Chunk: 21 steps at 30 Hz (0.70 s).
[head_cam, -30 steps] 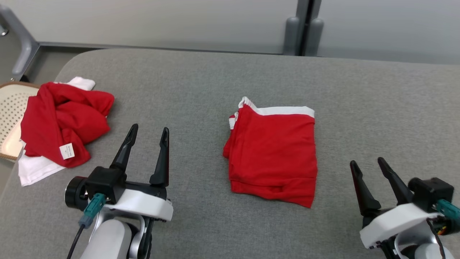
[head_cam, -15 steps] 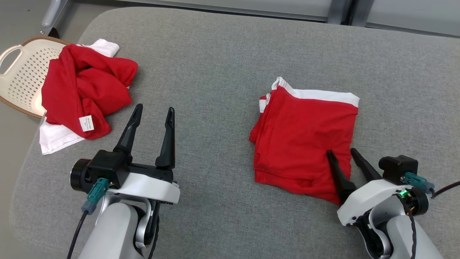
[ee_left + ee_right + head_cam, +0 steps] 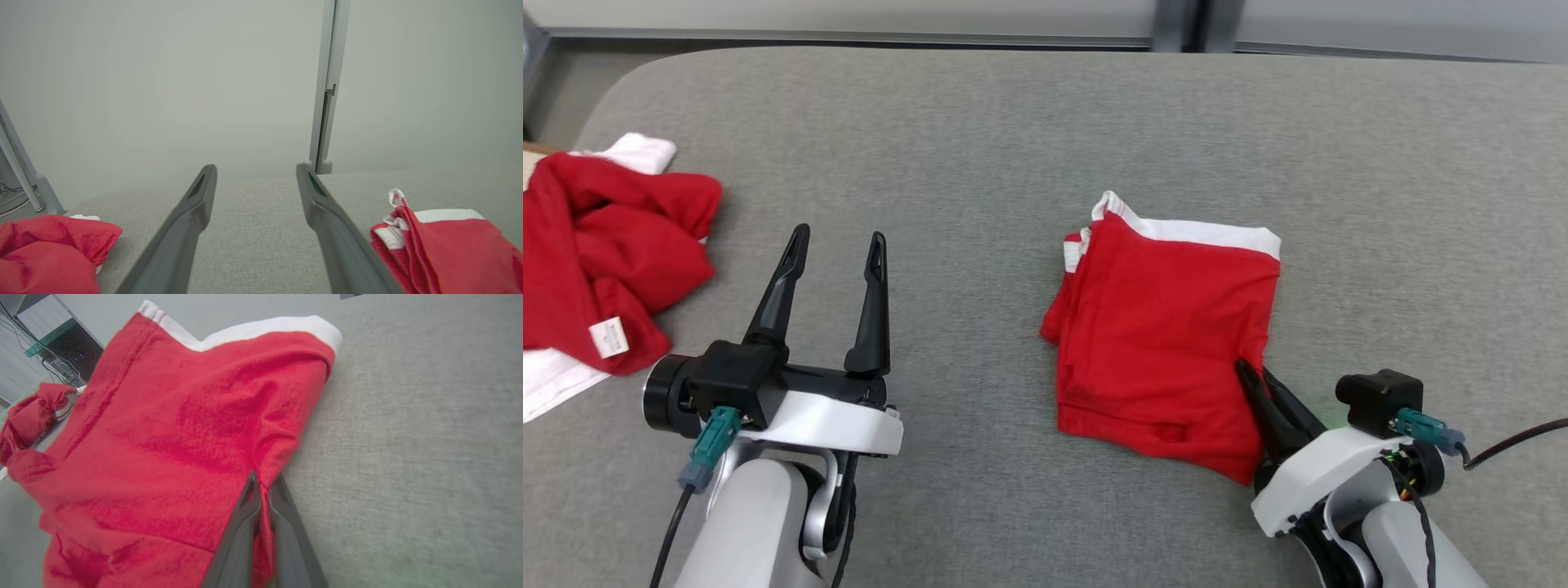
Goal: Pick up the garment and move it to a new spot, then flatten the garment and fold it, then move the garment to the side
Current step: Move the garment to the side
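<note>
- The garment (image 3: pixel 1168 335), a red folded piece with a white band (image 3: pixel 1209 233) along its far edge, lies on the grey cushion (image 3: pixel 980 147). Its near right corner sits at the tips of our right gripper (image 3: pixel 1254 369).
- Our right gripper has its two dark fingers pressed together on that corner. In the right wrist view we see a ridge of red cloth pinched between them.
- From the pinch, the garment spreads away ahead of the fingers and to their left. The cloth wrinkles in toward the fingers, and the white band is at the end farthest from them.
- We cannot tell whether the pinched corner is raised off the cushion. The part of the stack beyond the fingers looks flat on it.
- To the right of the right gripper, the grey cushion runs on.
- Our left gripper (image 3: pixel 839 237) is held over the cushion with its fingers spread wide and nothing between them.
- The garment lies well off to the right of the left gripper, apart from it.
- Off to the left of the left gripper lies a crumpled pile of red and white cloth (image 3: pixel 605 245), with a small white label (image 3: pixel 609 336) on its near side.
- In the left wrist view, ahead of the left fingers and past the cushion's far edge, we see a pale wall with an upright post (image 3: pixel 327 102).
</note>
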Available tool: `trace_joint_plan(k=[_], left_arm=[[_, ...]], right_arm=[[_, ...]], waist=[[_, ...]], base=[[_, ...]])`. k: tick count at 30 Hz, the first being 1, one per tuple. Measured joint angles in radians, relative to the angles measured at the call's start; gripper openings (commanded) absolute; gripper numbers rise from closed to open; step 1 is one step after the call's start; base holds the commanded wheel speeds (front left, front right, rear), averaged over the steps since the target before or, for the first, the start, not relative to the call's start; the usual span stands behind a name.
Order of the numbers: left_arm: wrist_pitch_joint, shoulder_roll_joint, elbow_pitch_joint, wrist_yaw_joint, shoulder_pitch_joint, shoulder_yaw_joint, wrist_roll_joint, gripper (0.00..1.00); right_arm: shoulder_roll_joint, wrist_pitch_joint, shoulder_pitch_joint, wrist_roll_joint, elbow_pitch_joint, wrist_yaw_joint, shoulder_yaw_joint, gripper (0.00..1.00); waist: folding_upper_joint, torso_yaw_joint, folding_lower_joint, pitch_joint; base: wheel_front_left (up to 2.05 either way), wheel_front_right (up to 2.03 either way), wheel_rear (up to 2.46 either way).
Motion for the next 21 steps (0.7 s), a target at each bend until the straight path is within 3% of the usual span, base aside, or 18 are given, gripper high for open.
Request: trace_joint_plan(k=[10,16,21], left_arm=[[-0.001,0.020,-0.023,-0.011,-0.004,-0.023,0.029,1.00],[0.037,0.021,-0.070,-0.035,-0.044,-0.079,0.053,1.00],[0.077,0.017,-0.141,-0.059,-0.100,-0.141,0.078,1.00]], right_arm=[[-0.122,-0.023,0.011,0.043,0.031,0.001,0.017,0.00],[-0.243,-0.020,-0.041,0.057,0.052,0.000,0.005,0.00],[-0.373,-0.017,-0.164,0.062,0.090,0.000,-0.025,0.00]], waist=[[0.0000,-0.187,0.0000,-0.016],[0.0000,-0.279,0.0000,0.010],[0.0000,-0.319,0.0000,0.098]], base=[[0.00,0.00,0.00],[0.00,0.00,0.00],[0.00,0.00,0.00]])
